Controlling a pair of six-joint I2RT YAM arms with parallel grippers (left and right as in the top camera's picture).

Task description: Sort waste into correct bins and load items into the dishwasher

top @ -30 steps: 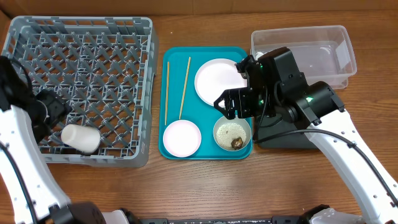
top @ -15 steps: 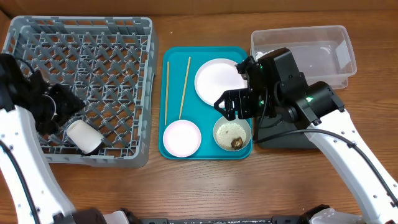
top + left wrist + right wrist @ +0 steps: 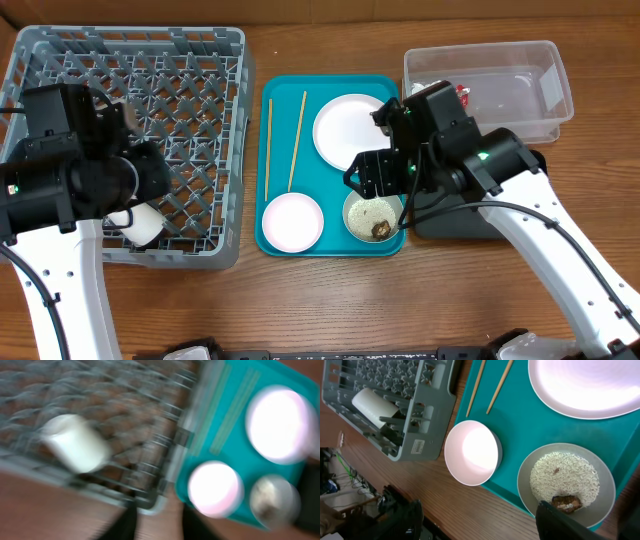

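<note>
Mostly grey lattice-floored plastic rack (image 3: 130, 38), round white plate (image 3: 340, 125), grainy rice (image 3: 563, 477)

Matt grey plastic rack (image 3: 130, 38), smooth teal plastic tray (image 3: 325, 175), glossy white plate (image 3: 345, 125), bare wooden chopsticks (image 3: 297, 142) and clear, shiny plastic tub (image 3: 540, 55), on a smooth wood-grain table (image 3: 330, 300).

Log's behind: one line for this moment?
cup in rack | bowl: rice, scrap | right pincer open near bowl | left pincer closing
</note>
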